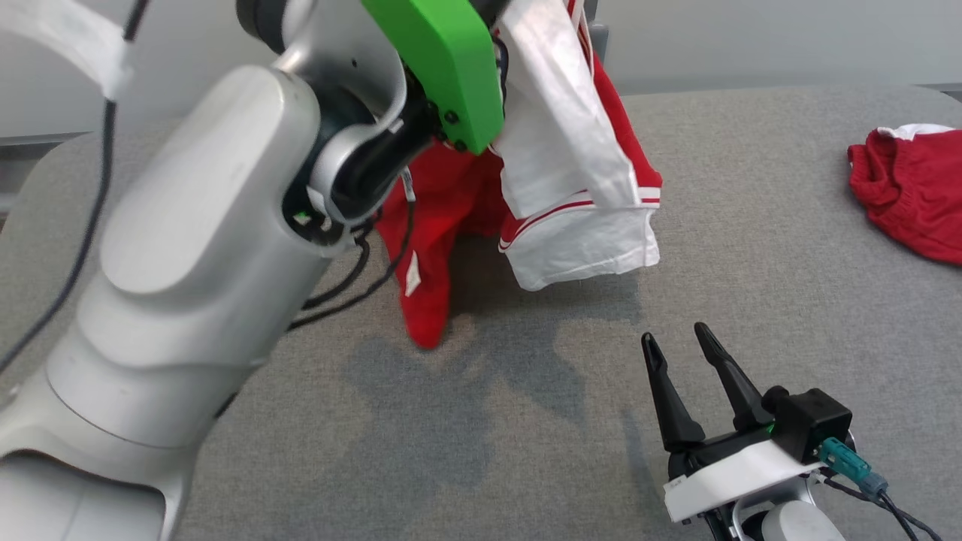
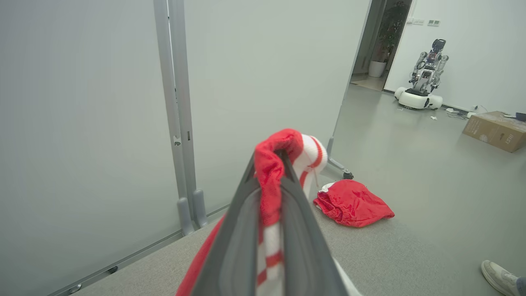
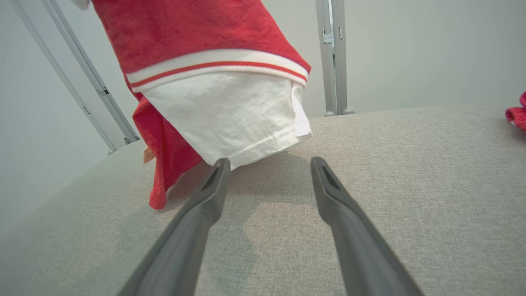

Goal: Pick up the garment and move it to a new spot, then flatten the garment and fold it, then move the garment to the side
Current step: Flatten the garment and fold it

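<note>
Grey padded table (image 1: 751,225) is seen under a red-and-white garment (image 1: 571,150), hung above its far middle with the red tip at or just off the surface. A bunched edge is pinched tight in the left gripper (image 2: 268,158), while the right gripper (image 1: 675,334) is spread wide and empty over the near right.

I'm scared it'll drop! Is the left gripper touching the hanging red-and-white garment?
Touching. The left wrist view shows the left gripper shut on the garment, red cloth pinched between its jaws.
</note>
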{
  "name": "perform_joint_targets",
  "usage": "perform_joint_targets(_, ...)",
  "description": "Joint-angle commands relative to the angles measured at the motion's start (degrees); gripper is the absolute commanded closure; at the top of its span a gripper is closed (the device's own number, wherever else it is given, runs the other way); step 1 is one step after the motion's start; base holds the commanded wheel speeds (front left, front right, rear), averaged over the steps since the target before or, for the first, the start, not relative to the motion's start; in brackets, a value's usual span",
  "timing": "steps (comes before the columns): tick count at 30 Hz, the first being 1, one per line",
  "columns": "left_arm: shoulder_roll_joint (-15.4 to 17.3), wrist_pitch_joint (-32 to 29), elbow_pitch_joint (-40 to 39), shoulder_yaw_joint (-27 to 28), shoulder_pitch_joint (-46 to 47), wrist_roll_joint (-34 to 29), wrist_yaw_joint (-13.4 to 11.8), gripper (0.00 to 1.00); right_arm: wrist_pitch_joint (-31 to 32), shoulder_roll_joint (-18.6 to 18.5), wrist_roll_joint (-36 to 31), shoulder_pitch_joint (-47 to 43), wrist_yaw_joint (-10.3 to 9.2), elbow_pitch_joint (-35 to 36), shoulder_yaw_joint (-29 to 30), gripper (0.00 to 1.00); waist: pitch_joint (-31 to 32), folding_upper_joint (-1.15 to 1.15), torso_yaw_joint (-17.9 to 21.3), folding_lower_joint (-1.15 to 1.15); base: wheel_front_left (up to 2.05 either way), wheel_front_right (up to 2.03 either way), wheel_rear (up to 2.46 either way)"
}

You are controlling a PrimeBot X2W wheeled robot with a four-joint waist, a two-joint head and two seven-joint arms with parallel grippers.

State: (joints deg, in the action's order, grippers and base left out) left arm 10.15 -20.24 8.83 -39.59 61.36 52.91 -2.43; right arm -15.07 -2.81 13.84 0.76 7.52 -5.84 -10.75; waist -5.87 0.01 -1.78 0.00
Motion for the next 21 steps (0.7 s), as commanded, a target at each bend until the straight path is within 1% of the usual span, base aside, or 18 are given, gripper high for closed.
perform_joint_targets(1, 1.2, -2.9, -0.5, 0.7, 4.3, -0.6, -1.3, 1.00, -0.2, -0.2, 1.8, 1.2, -0.06, -0.1, -0.1, 0.00, -1.2, -0.01, 1.4, 0.00, 0.00, 0.00, 0.00)
perform_joint_targets(2, 1.9, -4.2, -0.5, 0.5, 6.6, -1.8, -1.5, 1.00, -0.2, -0.2, 2.2, 1.4, -0.06, -0.2, 0.1, 0.00, -1.5, -0.01, 1.6, 0.00, 0.00, 0.00, 0.00)
perform_joint_targets(5, 1.7, -7.4, 0.8, -0.1, 10.9, -2.3, -1.9, 1.00, -0.2, -0.2, 3.4, 2.0, -0.06, -0.6, 0.5, 0.00, -1.9, -0.01, 2.1, 0.00, 0.00, 0.00, 0.00)
perform_joint_targets(10, 0.7, -9.5, 3.8, 0.1, 15.2, -2.3, -2.2, 1.00, -0.2, -0.2, 4.3, 2.5, -0.06, -0.8, 0.3, 0.00, -2.5, -0.01, 2.6, 0.00, 0.00, 0.00, 0.00)
perform_joint_targets(12, 0.2, -9.8, 4.9, 0.8, 16.0, -1.4, -2.6, 1.00, -0.2, -0.2, 4.5, 3.1, -0.06, -0.5, 0.6, 0.00, -3.1, -0.01, 2.9, 0.00, 0.00, 0.00, 0.00)
perform_joint_targets(17, 3.6, -9.2, 6.7, 1.7, 15.3, -2.3, -2.1, 1.00, -0.2, -0.2, 4.0, 3.4, -0.06, -0.3, 1.3, 0.00, -4.3, -0.01, 3.2, 0.00, 0.00, 0.00, 0.00)
perform_joint_targets(19, 5.9, -9.1, 7.2, 2.2, 13.6, -2.2, -2.0, 1.00, -0.2, -0.2, 3.2, 3.4, -0.06, -0.4, 1.7, 0.00, -4.8, -0.01, 3.0, 0.00, 0.00, 0.00, 0.00)
perform_joint_targets(21, 9.2, -9.2, 7.3, 2.5, 11.3, -2.5, -1.6, 1.00, -0.2, -0.2, 2.6, 3.4, -0.06, -0.2, 2.1, 0.00, -5.3, -0.01, 2.5, 0.00, 0.00, 0.00, 0.00)
